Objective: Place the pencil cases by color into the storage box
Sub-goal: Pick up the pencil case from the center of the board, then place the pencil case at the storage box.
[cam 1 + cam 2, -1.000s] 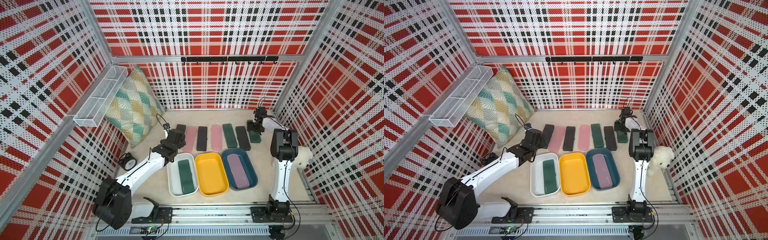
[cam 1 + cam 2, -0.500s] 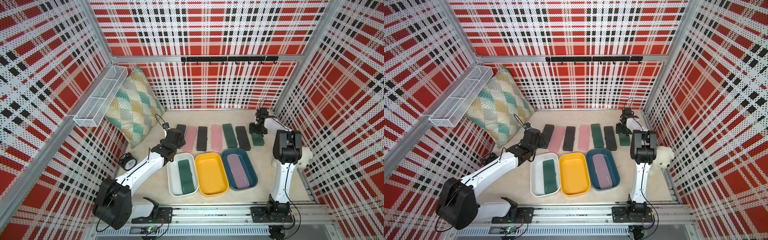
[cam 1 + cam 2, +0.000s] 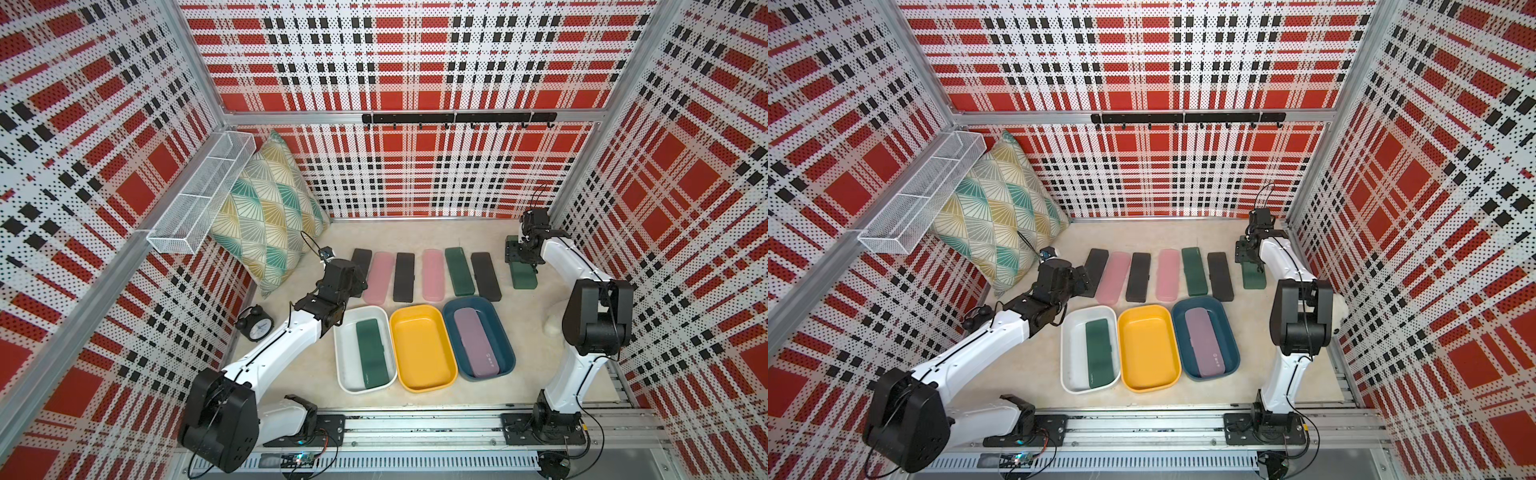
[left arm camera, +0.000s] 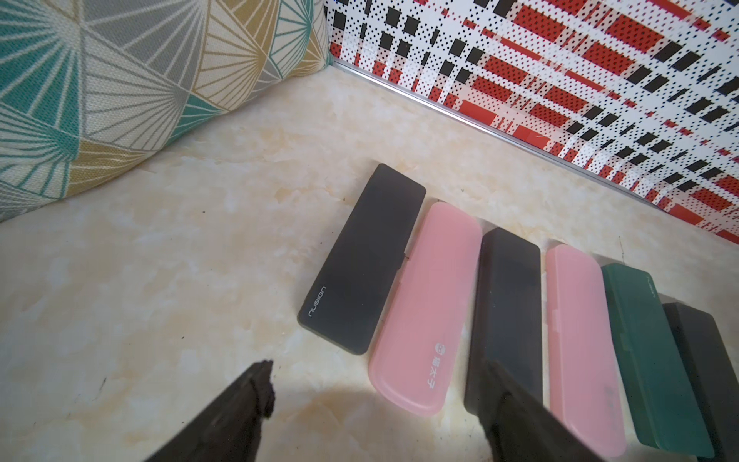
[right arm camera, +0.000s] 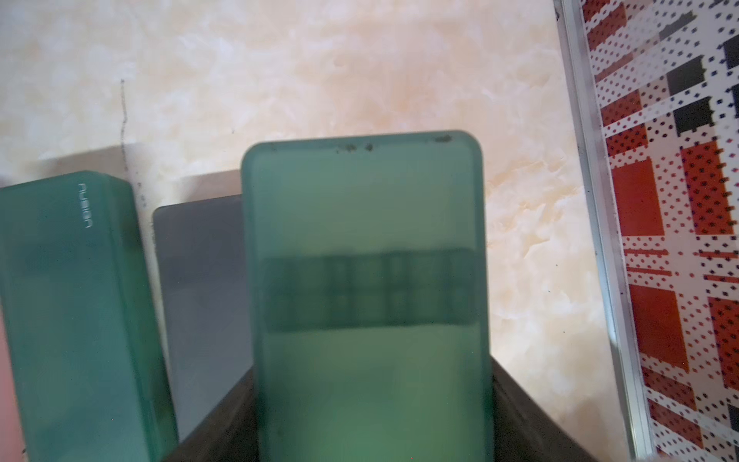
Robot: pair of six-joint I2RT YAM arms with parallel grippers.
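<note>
Seven pencil cases are laid long side to long side in a row across the middle of the frame in both top views: leftmost black case (image 3: 361, 259), left pink case (image 3: 379, 277), middle black case (image 3: 404, 277), right pink case (image 3: 433, 275), row green case (image 3: 459, 271), right black case (image 3: 485, 276), and end green case (image 3: 524, 279) at the right end, set off by a gap. The end green case is clamped across its width by the right gripper (image 3: 519, 257). In the right wrist view dark fingers (image 5: 216, 432) are seen pressed to both its long sides. It is lifted off the tabletop. Below the row three tubs are lined up side by side: white tub (image 3: 347, 353) with a tub green case (image 3: 374, 353) inside, yellow tub (image 3: 422, 349), and blue tub (image 3: 505, 353) with a tub pink case (image 3: 476, 349) inside. The left gripper (image 3: 356, 279) is held left of centre at the near end of the leftmost black case, jaws spread wide, nothing gripped. Its fingers (image 4: 248, 400) are seen at the bottom edge of the left wrist view. A patterned cushion (image 3: 266, 220) is propped in the upper left, and an alarm clock (image 3: 254, 326) is placed below it.
</note>
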